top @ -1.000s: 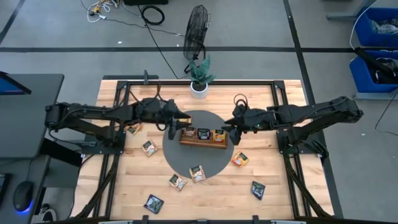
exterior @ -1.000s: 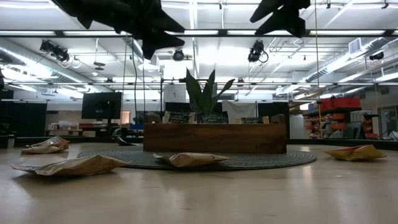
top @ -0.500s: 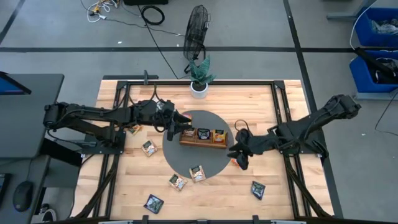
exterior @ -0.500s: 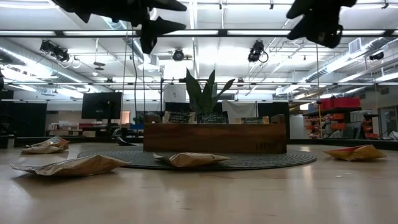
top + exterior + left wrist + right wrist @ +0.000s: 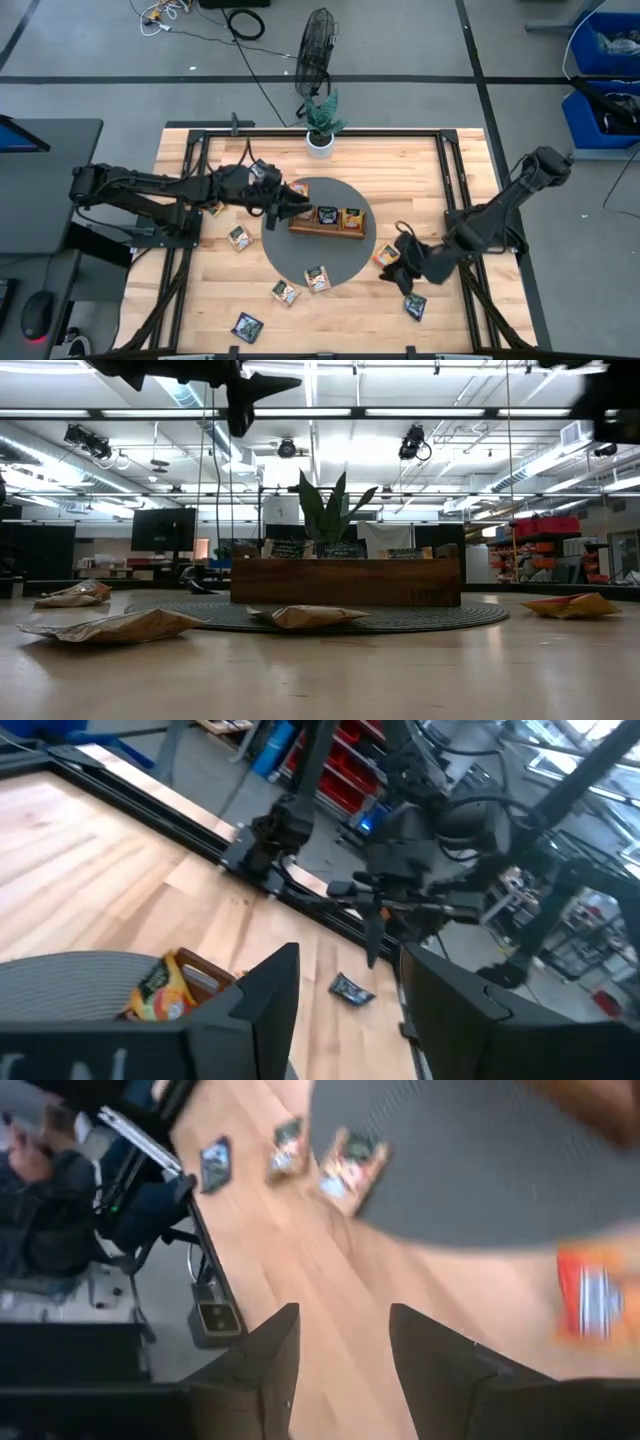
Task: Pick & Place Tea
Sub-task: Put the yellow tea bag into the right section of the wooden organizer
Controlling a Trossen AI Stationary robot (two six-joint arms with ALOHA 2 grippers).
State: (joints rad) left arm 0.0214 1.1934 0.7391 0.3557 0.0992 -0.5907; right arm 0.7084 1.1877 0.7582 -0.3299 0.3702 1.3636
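Observation:
A brown wooden tray (image 5: 327,218) stands on a round grey mat (image 5: 316,245) and holds tea sachets, one dark (image 5: 327,213) and one orange (image 5: 351,217). My left gripper (image 5: 295,206) is open and empty, high over the tray's left end; its wrist view shows a yellow-green sachet (image 5: 160,995) in the tray. My right gripper (image 5: 395,275) is open and empty above the table, just near-side of a loose orange sachet (image 5: 387,256), which lies flat on the wood and also shows in the right wrist view (image 5: 590,1290). A dark sachet (image 5: 415,305) lies flat close by.
More sachets lie flat on the table: at the mat's near edge (image 5: 317,278), beside it (image 5: 285,293), at the near edge (image 5: 247,326) and left of the mat (image 5: 239,238). A potted plant (image 5: 322,125) stands at the far edge. A seated person (image 5: 40,1190) is just off the table's near edge.
My right gripper has swung from over the tray's right end toward the table's near edge and down, to beside the loose orange sachet. My left gripper has stayed over the tray's left end, risen a little and tipped from pointing down toward level.

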